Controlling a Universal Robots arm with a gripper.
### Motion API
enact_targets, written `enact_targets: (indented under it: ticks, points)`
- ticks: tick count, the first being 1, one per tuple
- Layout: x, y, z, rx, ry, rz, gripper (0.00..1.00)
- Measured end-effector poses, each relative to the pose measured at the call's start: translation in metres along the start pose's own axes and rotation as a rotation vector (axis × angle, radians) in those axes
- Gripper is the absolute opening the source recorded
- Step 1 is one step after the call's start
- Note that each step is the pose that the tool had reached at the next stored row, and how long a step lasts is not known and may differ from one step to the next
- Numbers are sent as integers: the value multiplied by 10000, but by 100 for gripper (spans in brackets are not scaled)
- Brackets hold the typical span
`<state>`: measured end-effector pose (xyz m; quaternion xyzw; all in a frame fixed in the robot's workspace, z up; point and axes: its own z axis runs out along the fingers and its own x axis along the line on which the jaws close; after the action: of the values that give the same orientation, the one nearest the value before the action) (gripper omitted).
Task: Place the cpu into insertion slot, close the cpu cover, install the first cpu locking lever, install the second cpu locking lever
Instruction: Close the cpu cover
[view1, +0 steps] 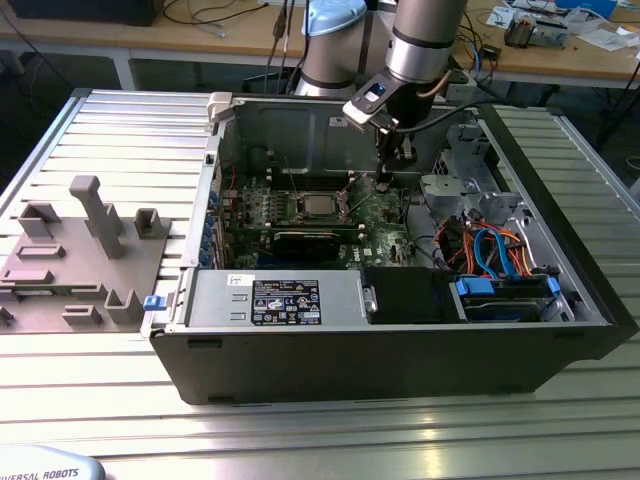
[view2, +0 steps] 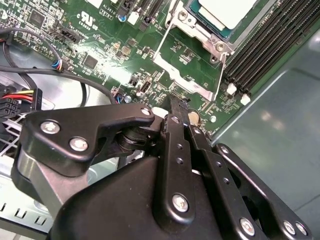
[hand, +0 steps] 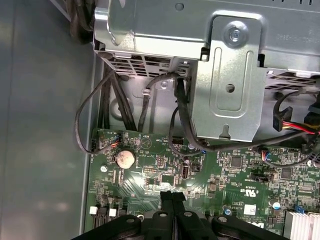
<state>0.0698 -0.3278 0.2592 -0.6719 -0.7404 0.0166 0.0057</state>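
Exterior view: black two-finger gripper (view1: 383, 182) is hanging inside the open dark PC case (view1: 400, 360), tips close over the green circuit board (view1: 385, 220), near the square silver-rimmed insertion slot (view1: 298, 208), on the exterior view's right of it. In both wrist views its fingers (hand: 167, 197) are pressing together w/ nothing btwn them. Small square silver-topped cpu (view2: 227, 10) is sitting in the slot, thin silvery cpu cover (view2: 200, 31) tilted open on the gripper's side.

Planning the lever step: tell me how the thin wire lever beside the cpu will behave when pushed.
The locking lever is a thin wire rod, so probably springy and light. Smooth and narrow, it may slip off the gripper.
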Motion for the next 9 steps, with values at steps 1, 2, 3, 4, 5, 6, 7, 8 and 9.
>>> enact_targets:
  ticks: [1,2,3,4,5,6,7,8,9]
  points:
    - [0,0,10,0,1,0,11]
    - [1,1,23,0,1,0,11]
    - [1,1,37,0,1,0,11]
    - [1,2,43,0,1,0,11]
    - [1,2,50,0,0,0,11]
    - [1,2,59,0,0,0,11]
    - [1,2,64,0,0,0,11]
    - [1,2,73,0,0,0,11]
    - [1,3,81,0,0,0,11]
